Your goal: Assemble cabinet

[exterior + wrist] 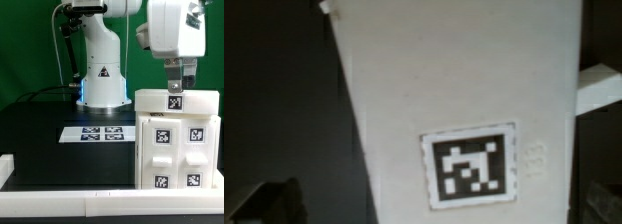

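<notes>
gripper (177, 84) directly above cabinet (175, 140)

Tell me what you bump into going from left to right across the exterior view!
Black cables → white robot pedestal with the triangle sticker → the marker board lying flat on the black table → the cabinet, with the end effector just above it.

cabinet (177, 140): white, matt, smooth plastic look, printed black-and-white tags | table (40, 130): black, matt | robot pedestal (102, 75): glossy white shell
</notes>
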`<state>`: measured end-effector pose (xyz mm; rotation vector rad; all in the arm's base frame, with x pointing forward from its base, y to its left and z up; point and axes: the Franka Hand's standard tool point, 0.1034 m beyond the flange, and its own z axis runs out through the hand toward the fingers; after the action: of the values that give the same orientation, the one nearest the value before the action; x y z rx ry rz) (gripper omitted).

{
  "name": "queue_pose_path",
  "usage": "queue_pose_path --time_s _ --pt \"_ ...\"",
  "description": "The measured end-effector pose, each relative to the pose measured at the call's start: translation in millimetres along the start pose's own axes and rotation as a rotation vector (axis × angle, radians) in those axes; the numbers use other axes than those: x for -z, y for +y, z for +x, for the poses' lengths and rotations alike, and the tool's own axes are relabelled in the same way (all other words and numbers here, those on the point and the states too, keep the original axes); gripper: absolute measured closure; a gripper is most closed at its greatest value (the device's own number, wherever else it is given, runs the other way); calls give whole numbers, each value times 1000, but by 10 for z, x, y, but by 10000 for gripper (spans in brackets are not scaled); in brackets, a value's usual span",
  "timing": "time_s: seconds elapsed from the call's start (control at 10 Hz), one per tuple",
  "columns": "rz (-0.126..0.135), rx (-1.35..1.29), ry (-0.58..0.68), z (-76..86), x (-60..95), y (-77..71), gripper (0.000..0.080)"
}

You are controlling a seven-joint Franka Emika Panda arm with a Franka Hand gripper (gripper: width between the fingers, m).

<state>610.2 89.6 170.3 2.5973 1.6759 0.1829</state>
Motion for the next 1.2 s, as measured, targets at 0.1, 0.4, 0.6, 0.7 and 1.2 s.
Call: queue_pose_path --time_s 0.1,0.4,0.6,0.7,1.2 --pt "6 3 -4 -31 -31 -26 2" --pt "9 -14 -10 -115 -138 -85 2" --pt "5 -18 -8 -108 -133 -72 97" --pt "5 -18 -8 -113 -134 -71 97" --pt "13 -271 4 -145 -130 -51 240"
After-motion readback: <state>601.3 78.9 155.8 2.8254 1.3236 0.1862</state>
